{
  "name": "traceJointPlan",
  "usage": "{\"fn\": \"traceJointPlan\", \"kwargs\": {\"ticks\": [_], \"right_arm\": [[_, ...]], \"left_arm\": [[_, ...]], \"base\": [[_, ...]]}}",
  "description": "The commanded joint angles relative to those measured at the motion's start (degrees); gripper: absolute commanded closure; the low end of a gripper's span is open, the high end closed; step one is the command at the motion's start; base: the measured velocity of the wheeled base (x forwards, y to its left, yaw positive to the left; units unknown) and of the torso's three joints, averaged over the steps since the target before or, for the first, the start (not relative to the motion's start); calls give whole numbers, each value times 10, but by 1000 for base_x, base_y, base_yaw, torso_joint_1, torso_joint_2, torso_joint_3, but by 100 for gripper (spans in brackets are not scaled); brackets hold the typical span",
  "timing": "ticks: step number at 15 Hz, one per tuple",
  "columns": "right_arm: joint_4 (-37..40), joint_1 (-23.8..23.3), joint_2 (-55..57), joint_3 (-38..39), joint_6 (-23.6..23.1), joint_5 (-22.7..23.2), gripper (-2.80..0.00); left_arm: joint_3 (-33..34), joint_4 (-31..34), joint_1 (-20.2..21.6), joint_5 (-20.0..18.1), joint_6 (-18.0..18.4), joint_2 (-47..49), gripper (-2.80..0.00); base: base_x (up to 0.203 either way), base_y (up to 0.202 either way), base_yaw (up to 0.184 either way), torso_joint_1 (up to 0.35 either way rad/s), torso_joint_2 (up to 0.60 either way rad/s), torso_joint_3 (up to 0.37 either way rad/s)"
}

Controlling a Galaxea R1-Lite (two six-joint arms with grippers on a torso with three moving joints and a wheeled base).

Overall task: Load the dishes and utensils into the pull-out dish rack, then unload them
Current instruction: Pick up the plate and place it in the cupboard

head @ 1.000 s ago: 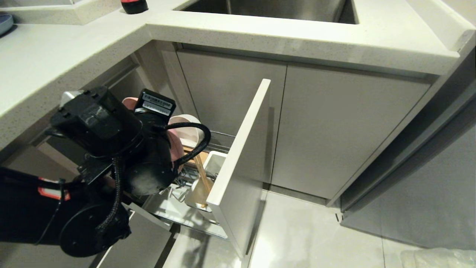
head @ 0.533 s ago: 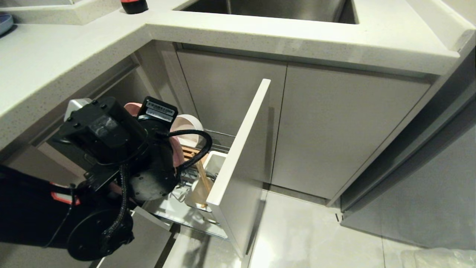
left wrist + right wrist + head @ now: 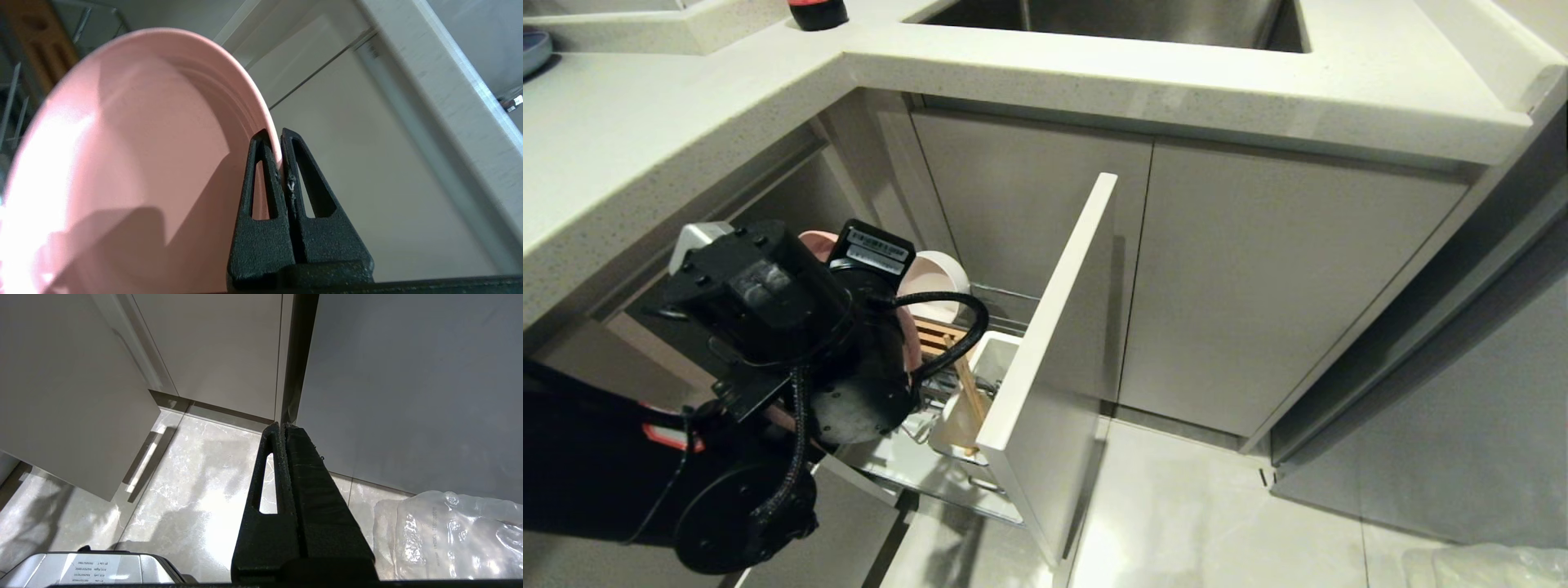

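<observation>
Left hand (image 3: 281, 136) clamped on rim of salmon-pink plate (image 3: 122, 163), lower left of head frame, above pull-out dish rack (image 3: 1045, 343); bowl (image 3: 939, 278) and chopsticks (image 3: 968, 392) racked; right hand (image 3: 282, 430) pressed closed, empty, over floor.

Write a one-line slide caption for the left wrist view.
Left gripper pinches the rim of the salmon-pink plate, cabinet doors behind.
</observation>
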Motion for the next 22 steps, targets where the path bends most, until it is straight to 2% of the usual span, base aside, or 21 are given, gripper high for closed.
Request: {"fn": "traceJointPlan", "kwargs": {"ticks": [1, 6, 22], "right_arm": [[0, 0, 0, 0, 0, 0, 0], [0, 0, 0, 0, 0, 0, 0], [0, 0, 0, 0, 0, 0, 0]], "left_arm": [[-12, 0, -2, 3, 2, -12, 0], [-25, 1, -4, 3, 17, -25, 0], [13, -37, -4, -2, -12, 2, 0]], "base": [[0, 0, 0, 0, 0, 0], [0, 0, 0, 0, 0, 0], [0, 0, 0, 0, 0, 0]]}}
